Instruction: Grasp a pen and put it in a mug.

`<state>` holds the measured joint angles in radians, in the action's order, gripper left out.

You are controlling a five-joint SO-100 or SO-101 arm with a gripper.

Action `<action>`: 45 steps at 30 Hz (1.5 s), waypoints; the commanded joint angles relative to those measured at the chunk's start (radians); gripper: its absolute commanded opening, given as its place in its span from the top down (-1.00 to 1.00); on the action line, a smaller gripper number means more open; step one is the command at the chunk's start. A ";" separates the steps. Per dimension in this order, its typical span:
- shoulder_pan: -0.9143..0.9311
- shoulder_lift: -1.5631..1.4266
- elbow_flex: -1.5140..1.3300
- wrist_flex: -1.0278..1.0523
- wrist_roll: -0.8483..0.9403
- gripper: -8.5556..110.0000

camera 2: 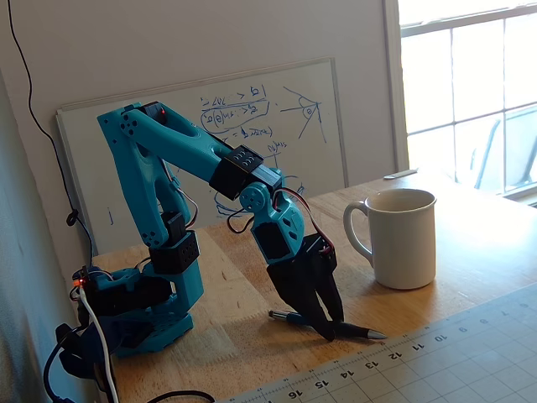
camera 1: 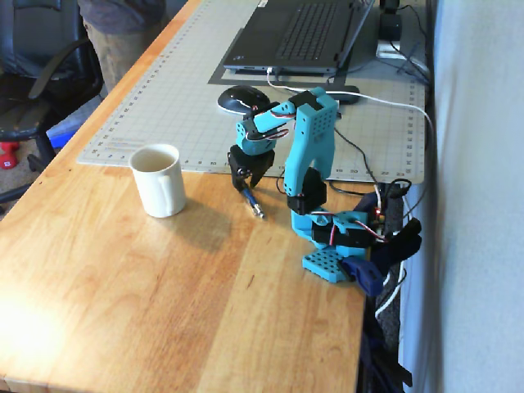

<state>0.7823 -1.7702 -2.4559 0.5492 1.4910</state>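
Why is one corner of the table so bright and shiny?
In a fixed view, light glares off the wooden table at bottom left, and the mug casts a soft shadow; in the other fixed view, the window is washed out white.

One pen (camera 2: pixel 322 322), one mug (camera 1: pixel 159 179), one arm (camera 1: pixel 309 155) with one gripper (camera 2: pixel 331 327), one laptop (camera 1: pixel 296 37), one mouse (camera 1: pixel 243 100), one cutting mat (camera 1: pixel 188 90), one whiteboard (camera 2: pixel 277 126), one table (camera 1: pixel 164 303).
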 commanded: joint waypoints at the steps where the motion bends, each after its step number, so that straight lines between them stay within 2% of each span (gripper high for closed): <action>1: -0.005 -0.002 -0.003 -0.008 0.008 0.71; 7: -0.005 -0.002 -0.002 -0.008 0.006 0.83; 18: -0.006 -0.020 -0.005 -0.003 -0.003 0.84; 28: -0.084 -0.245 -0.006 -0.002 0.006 0.84; 45: -0.318 -0.690 0.012 -0.009 0.011 0.84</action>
<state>0.4863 -2.3194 -2.4743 0.5507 1.4910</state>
